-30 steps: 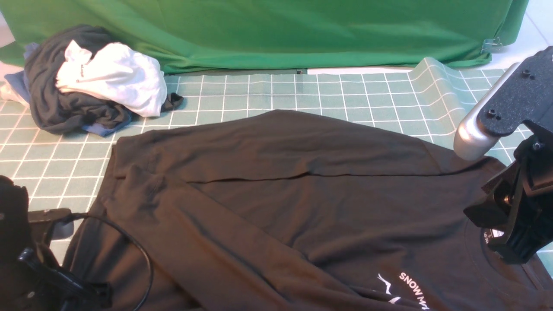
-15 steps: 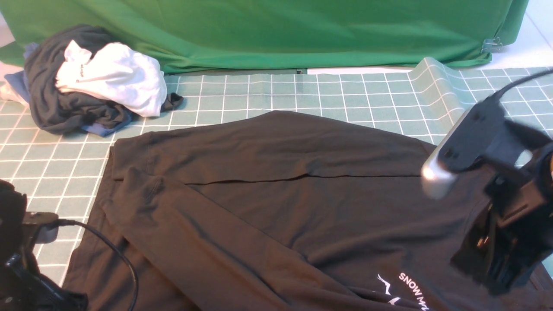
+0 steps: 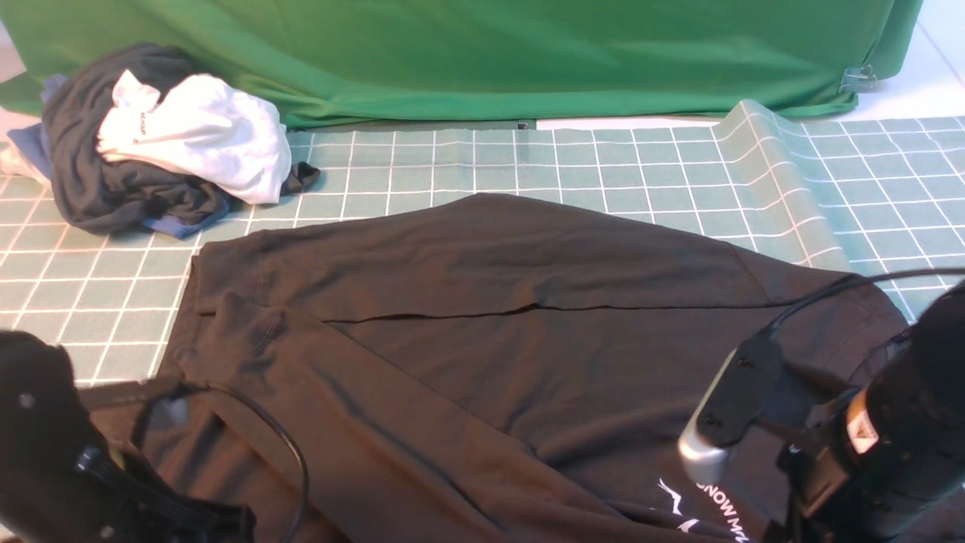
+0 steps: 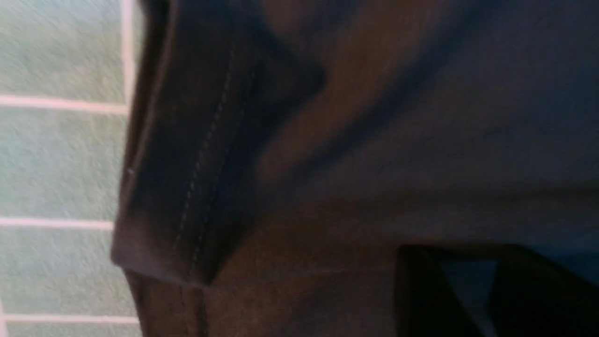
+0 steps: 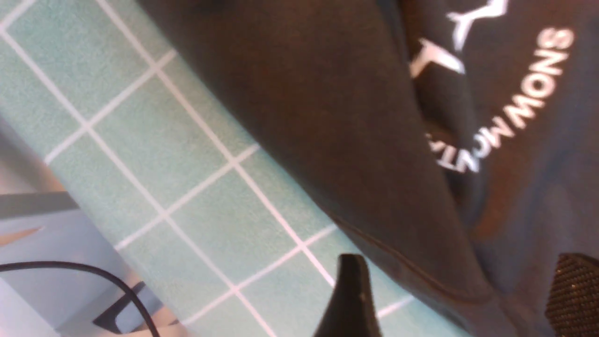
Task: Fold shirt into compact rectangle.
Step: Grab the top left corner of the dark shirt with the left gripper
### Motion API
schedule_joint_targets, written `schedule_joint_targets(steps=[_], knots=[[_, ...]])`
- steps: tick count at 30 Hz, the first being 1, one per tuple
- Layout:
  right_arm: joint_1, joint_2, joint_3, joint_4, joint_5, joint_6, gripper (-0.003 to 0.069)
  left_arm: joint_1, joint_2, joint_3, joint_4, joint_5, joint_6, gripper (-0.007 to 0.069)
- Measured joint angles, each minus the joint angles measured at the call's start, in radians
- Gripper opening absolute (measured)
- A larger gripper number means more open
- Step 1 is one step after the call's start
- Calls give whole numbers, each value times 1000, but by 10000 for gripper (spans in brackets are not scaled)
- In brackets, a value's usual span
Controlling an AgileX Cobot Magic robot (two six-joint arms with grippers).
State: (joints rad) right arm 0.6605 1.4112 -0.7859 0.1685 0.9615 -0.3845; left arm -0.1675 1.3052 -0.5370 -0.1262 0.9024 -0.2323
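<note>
right arm (image 3: 897, 430) swung low and nearer | large black long-sleeved shirt (image 3: 482, 302): sleeves laid across body, body folds left | right pincer (image 5: 463, 299) spread; left pincer (image 4: 468, 299): cannot tell

Front cam sits on the robot's own side, between the arms, up fairly high; it looks forward and down across the shirt (image 3: 482, 302) and the grid mat (image 3: 528, 162) to the green cloth (image 3: 452, 53) at the back. Left wrist cam is really close and blurry, aimed down at a stitched hem (image 4: 206, 154) where shirt meets mat. Right wrist cam is close too, facing down at the chest print (image 5: 505, 107) and a shirt edge over the mat; front and right wrist views both catch that print.
</note>
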Motion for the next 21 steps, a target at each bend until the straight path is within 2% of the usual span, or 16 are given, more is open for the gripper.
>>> schedule_joint_targets(steps=[5, 6, 7, 10, 11, 12, 13, 14, 15, 17, 21], knots=[[0, 50, 0, 15, -20, -37, 501, -2, 58, 2, -3, -15, -4, 89], [0, 75, 0, 16, -34, -43, 461, -2, 87, 2, -3, -17, -7, 71], [0, 77, 0, 17, -34, -43, 461, -2, 89, 2, -3, -18, -7, 70], [0, 114, 0, 18, -46, -70, 314, -2, 129, -1, 0, -32, -10, 62], [0, 116, 0, 18, -46, -72, 293, -2, 130, -1, 0, -31, -10, 62], [0, 128, 0, 18, -46, -93, 225, -2, 139, -4, 1, -31, -11, 62], [0, 129, 0, 18, -46, -96, 201, -2, 141, -4, 1, -30, -11, 62], [0, 134, 0, 18, -42, -118, 118, -2, 149, -8, 1, -29, -11, 62], [0, 135, -2, 17, -34, -127, 71, -2, 156, -8, 1, -28, -10, 62], [0, 135, -15, 17, -4, -130, 38, -2, 164, -10, 2, -25, -7, 62], [-18, 113, -44, 15, 45, -147, 22, -2, 173, -15, 2, -18, 3, 62]])
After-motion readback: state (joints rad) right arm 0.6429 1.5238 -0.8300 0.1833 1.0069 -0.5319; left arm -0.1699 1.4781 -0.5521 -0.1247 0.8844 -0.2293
